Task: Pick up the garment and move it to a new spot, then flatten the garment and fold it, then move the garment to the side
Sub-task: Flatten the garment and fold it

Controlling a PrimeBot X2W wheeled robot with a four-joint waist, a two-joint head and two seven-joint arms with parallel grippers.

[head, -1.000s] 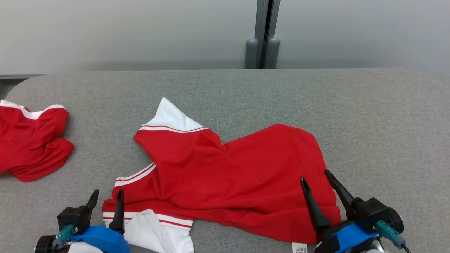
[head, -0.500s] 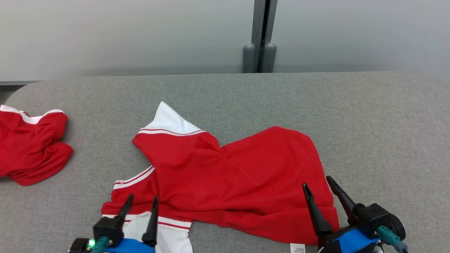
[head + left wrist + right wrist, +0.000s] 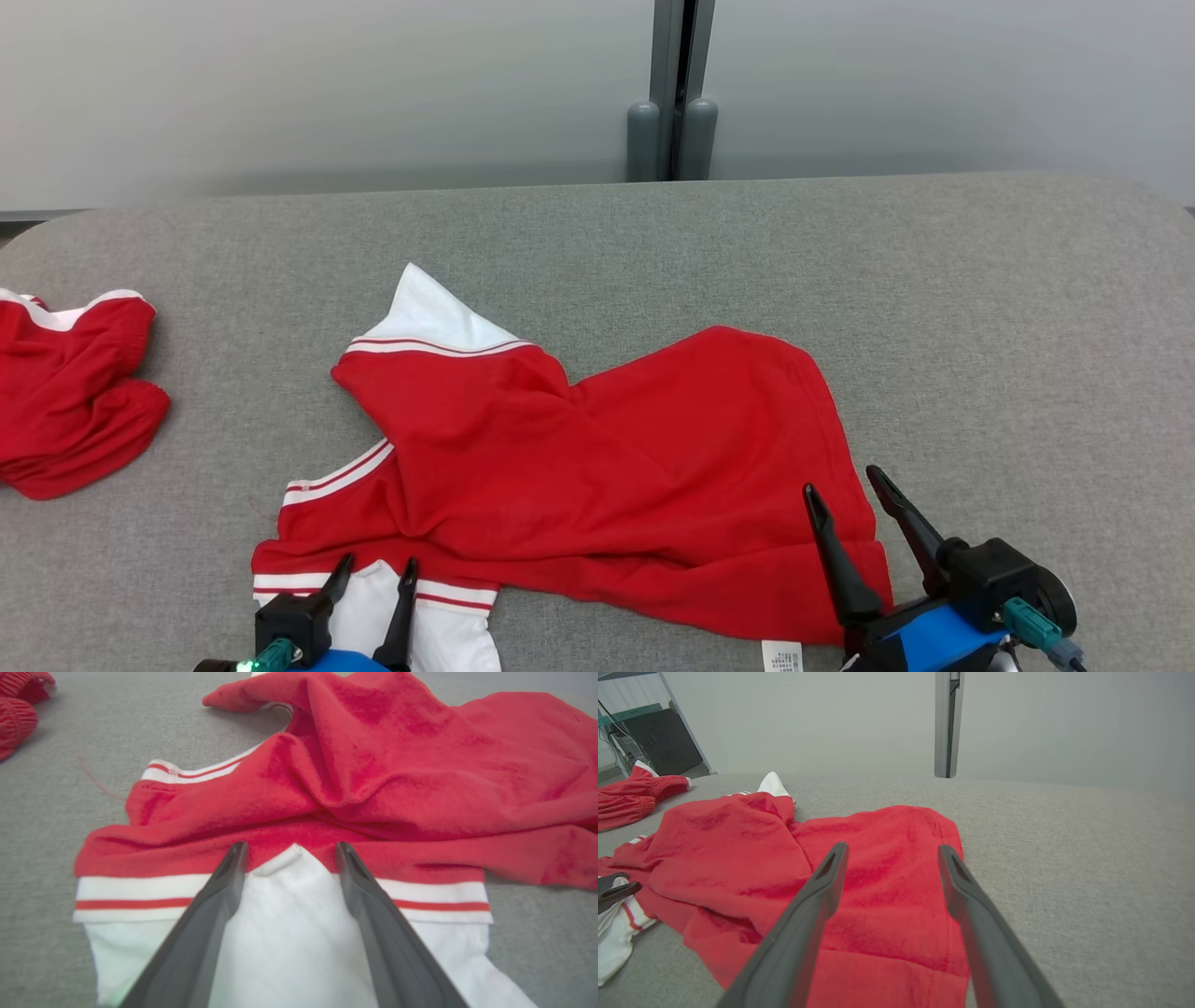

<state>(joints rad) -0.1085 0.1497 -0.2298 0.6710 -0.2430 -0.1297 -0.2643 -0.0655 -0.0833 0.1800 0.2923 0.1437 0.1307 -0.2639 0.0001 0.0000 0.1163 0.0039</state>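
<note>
Left pincer (image 3: 379, 561) gapes empty over garment (image 3: 607, 467).

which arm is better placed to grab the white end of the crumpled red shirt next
Left, probably. The left gripper stands open astride the white cloth end of the crumpled red shirt; the right gripper is open over its opposite red hem.

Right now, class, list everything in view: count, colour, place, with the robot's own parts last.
garment: one, red with white striped trim, crumpled mid-table
second garment: one, red with white trim, bunched at the table's left edge
label: one, white, at the garment's near hem
table: one, grey fabric, under everything
post: one, grey, upright behind the table
left gripper: one, dark fingers, open, over the garment's white near end
right gripper: one, dark fingers, open, over the garment's red hem
</note>
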